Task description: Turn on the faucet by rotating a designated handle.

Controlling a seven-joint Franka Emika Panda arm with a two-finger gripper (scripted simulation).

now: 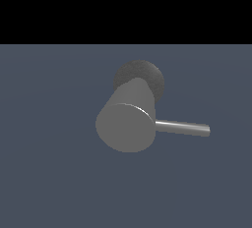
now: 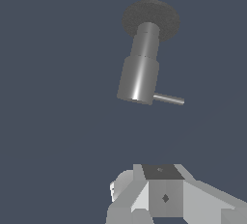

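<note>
Squarely in the middle of the exterior view lay the faucet (image 1: 127, 119), a thick matte grey cylinder whose flat round end faced the camera toward seven o'clock, while its darker speckled round base (image 1: 142, 74) sat behind it toward one o'clock. It rested on a plain blue-grey surface (image 1: 44, 173) that filled the lower part of that view under a black band. From the cylinder's side, close to the flat end, the handle (image 1: 182, 127) stuck out toward three o'clock, a thin, straight, shiny metal rod tilted very slightly downward at its free tip. Nothing touched the rod or the cylinder in that view, and no part of the arm showed there.

From the wrist camera the faucet (image 2: 140, 68) appeared as a stepped cylinder, a narrower neck joining the speckled base (image 2: 150, 18) and a wider body ending in the flat face. Its handle (image 2: 169, 99) projected sideways from the body's far end as a short bright rod. The white gripper (image 2: 164, 196) showed only as blocky housing at the frame's edge, well apart from the faucet. Its jaws were out of the frame, so I could not tell whether they stood released or clenched.
</note>
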